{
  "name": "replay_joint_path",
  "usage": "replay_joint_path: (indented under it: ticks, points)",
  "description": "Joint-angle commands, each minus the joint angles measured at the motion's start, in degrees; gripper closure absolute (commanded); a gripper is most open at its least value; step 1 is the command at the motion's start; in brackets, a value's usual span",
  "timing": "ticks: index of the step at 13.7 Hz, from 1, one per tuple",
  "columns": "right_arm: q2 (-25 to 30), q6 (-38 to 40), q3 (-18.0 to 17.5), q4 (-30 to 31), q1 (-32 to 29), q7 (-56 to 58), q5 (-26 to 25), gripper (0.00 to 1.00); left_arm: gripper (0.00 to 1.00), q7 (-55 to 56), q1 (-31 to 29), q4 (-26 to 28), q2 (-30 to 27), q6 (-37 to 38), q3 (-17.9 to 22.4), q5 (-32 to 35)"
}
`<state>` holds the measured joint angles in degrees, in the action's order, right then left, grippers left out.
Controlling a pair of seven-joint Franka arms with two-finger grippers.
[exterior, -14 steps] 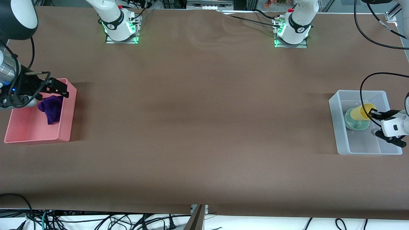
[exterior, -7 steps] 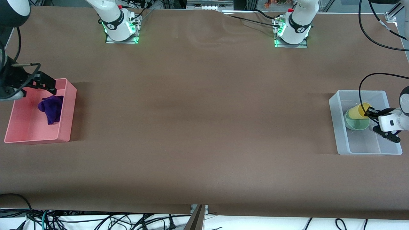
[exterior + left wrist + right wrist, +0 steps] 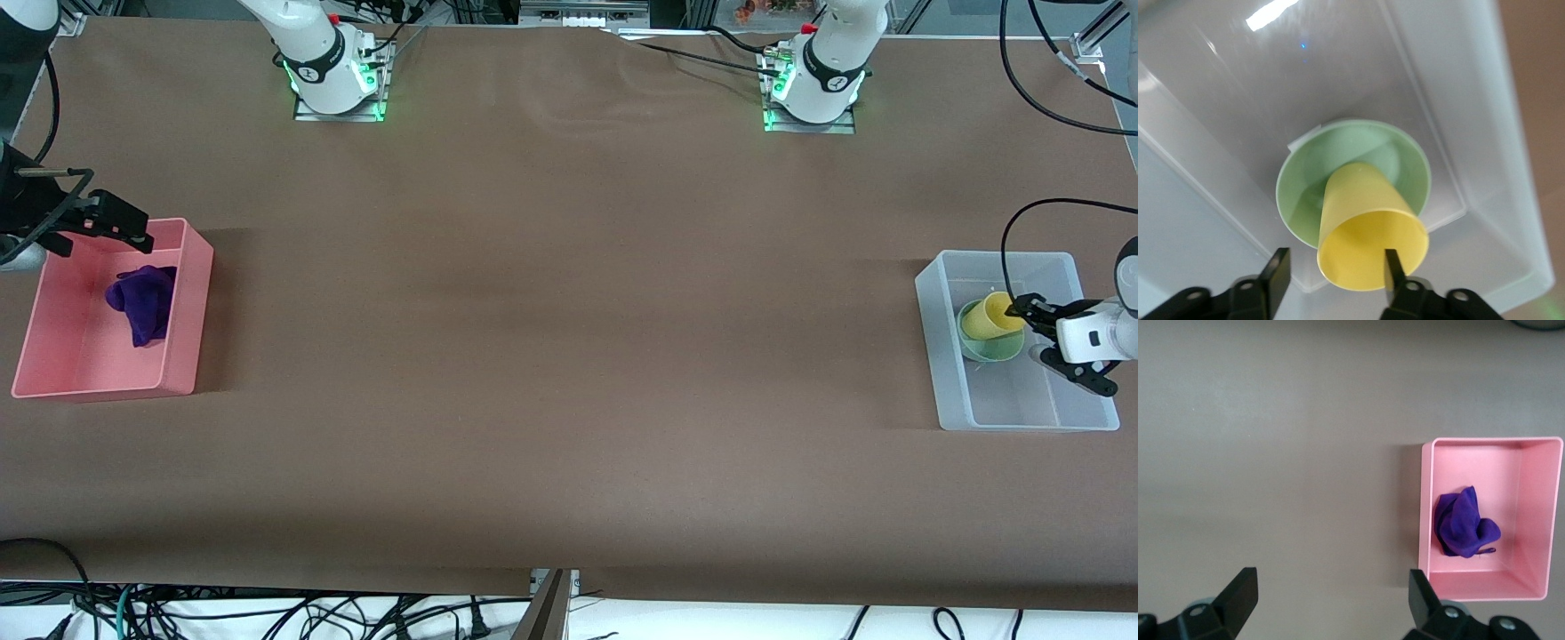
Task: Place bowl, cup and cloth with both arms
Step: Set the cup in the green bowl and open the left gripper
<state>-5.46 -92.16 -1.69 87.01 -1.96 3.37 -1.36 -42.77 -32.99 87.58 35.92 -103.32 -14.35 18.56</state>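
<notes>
The yellow cup (image 3: 985,320) leans tilted inside the mint-green bowl (image 3: 1003,349), which sits in the clear bin (image 3: 1005,259) at the left arm's end. My left gripper (image 3: 1031,333) is open, with one finger inside the cup's mouth and the other outside it. In the left wrist view the cup (image 3: 1368,230) rests in the bowl (image 3: 1305,180) between my fingers (image 3: 1275,273). The purple cloth (image 3: 142,302) lies in the pink bin (image 3: 191,311). My right gripper (image 3: 124,227) is open and empty, up over the bin's farther edge. The right wrist view shows the cloth (image 3: 1465,523) lying loose.
The two bins stand at the two ends of the brown table. In the right wrist view the pink bin (image 3: 1425,507) lies off to one side of my right gripper (image 3: 1328,587), with bare table under it. Both arm bases stand along the table's edge farthest from the front camera.
My right gripper has lifted away from the cloth, which stays in the pink bin. My left gripper has shifted over the clear bin, and the cup has settled lower into the bowl.
</notes>
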Motion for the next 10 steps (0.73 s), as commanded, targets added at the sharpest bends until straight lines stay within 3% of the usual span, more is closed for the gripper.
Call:
replay_joint_path:
  ticks: [1, 5, 8, 10]
  points:
    - [0.7, 2.2, -0.2, -0.4, -0.5, -1.0, 0.6, 0.0, 0.0, -0.7, 0.0, 0.9, -6.2, 1.4, -3.4, 0.8]
    - [-0.2, 2.1, 1.1, -0.9, -0.4, 0.3, 0.4, 0.0, 0.0, 1.4, -0.1, -0.4, -11.7, 2.8, -9.4, 0.3]
    - [-1.2, 1.3, 0.9, -2.4, -0.2, 0.4, 0.5, 0.0, 0.0, 13.9, -0.1, -1.0, -16.7, 9.6, -18.5, 0.4]
    - [-2.0, 1.5, 0.8, -3.6, -0.1, 0.4, 0.5, 0.0, 0.0, 21.7, -0.1, -2.9, -16.9, 13.9, -24.6, 0.4]
